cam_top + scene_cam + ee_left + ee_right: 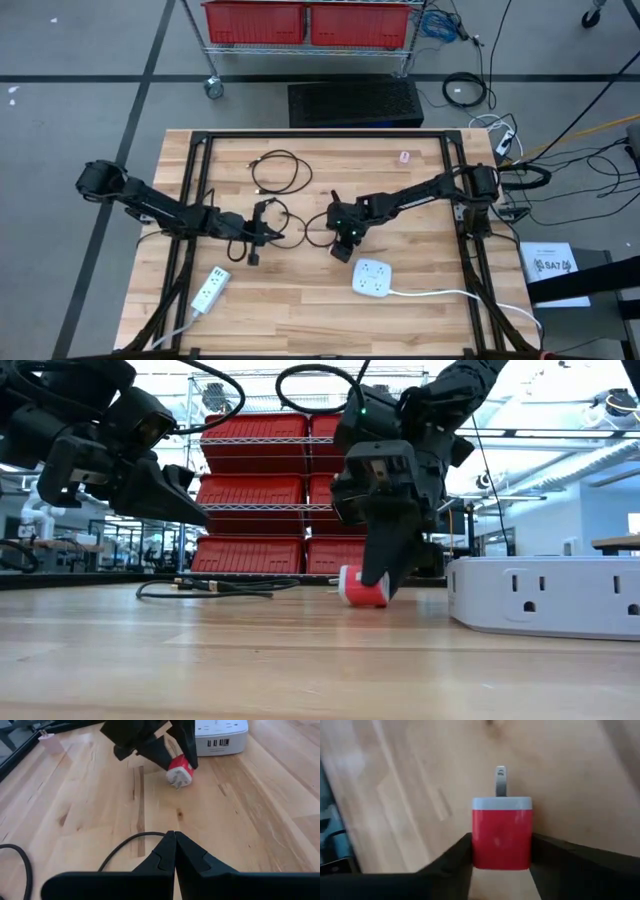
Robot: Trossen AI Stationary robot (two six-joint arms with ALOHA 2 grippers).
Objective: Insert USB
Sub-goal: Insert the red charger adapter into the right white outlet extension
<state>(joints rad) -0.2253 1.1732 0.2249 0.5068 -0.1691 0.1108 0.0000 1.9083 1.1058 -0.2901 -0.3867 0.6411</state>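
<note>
The right gripper [501,851] pinches the red charger [501,832] at mid-table, prongs outward, just left of the white power strip [373,277]. The left gripper [175,851], fingers pressed together, is empty; the black cable [262,222] lies on the table (its plug isn't visible). Next, plug and charger port must be aligned; loose cables [280,172] lie nearby.

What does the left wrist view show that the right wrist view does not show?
Only the left wrist view: the left gripper shut, a black cable on the table, the white power strip with USB ports, and a pink item far off. Only the right wrist view: the charger's metal prong up close. Both: the red charger between the right gripper's fingers, on the wooden table.
</note>
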